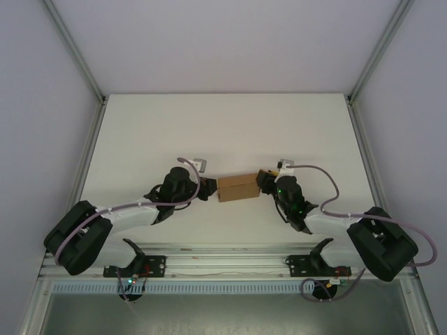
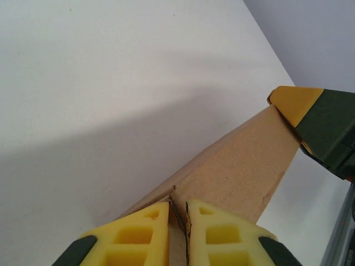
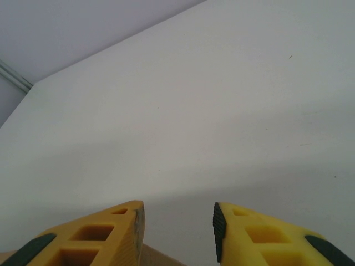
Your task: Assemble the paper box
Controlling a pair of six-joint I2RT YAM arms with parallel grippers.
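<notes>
White tabletop [image 1: 223, 132] takes up most of what we see from above, with pale grey walls [image 1: 223, 42] around it and a metal rail [image 1: 223, 259] along its near edge. From that rail the left arm [image 1: 126, 218] and the right arm [image 1: 328, 222] lean inward and meet near the middle of the table's near half.

Between them sits the paper box [image 1: 237, 188], a small brown cardboard box lying crosswise, with one end towards each arm and a crease across its middle. We cannot tell whether it rests on the table or is held just above it.

At the box's left end, the left gripper [image 1: 211, 190] is nearly closed. In the left wrist view its yellow fingers [image 2: 138, 235] pinch a thin upright edge of cardboard, with only that edge between them. From there the box's flat side runs away to the upper right.

At the box's far end, the right gripper [image 1: 264, 181] has one yellow fingertip [image 2: 294, 101] touching the box's upper corner. In the right wrist view its fingers [image 3: 260, 233] stand apart, with bare table showing between the tips. A sliver of brown card [image 3: 158, 257] shows low between them. We cannot tell whether they press on the box.
</notes>
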